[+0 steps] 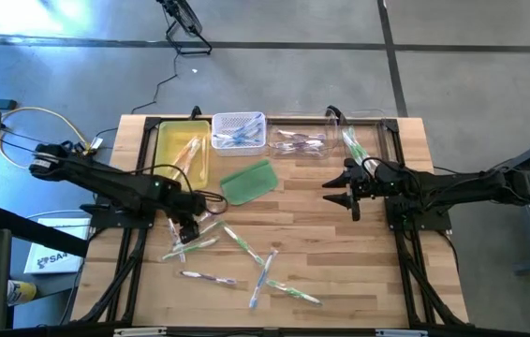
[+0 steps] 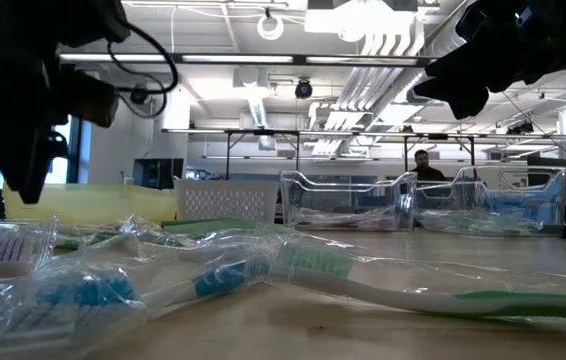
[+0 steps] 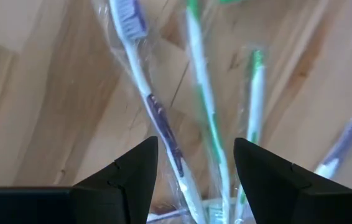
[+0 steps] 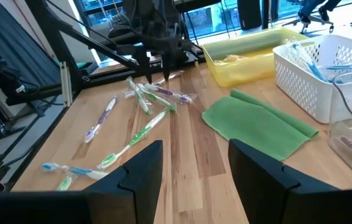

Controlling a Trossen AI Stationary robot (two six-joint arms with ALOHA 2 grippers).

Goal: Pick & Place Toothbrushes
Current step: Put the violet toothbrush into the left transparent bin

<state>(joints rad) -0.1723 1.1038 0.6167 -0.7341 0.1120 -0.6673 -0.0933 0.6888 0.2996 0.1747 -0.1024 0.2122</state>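
Observation:
Several wrapped toothbrushes lie flat and scattered on the wooden table (image 1: 340, 271). One cluster (image 1: 193, 245) sits at the near left, others (image 1: 263, 273) nearer the middle. My left gripper (image 1: 183, 232) points down, open, just above that cluster. In its wrist view a purple-handled toothbrush (image 3: 151, 106) and two green ones (image 3: 206, 112) lie below and between the open fingers (image 3: 135, 168). From the right wrist view the left gripper (image 4: 156, 62) stands clear above the cluster (image 4: 154, 93). My right gripper (image 1: 342, 192) waits open and nearly level at the table's right, holding nothing (image 4: 194, 168).
Along the far edge stand a yellow tray (image 1: 167, 150), a white basket (image 1: 239, 120) holding blue toothbrushes, and two clear bins (image 1: 298, 131) (image 1: 363, 126). A flat green pad (image 1: 248, 181) lies in front of them. Bare wood lies at the near right.

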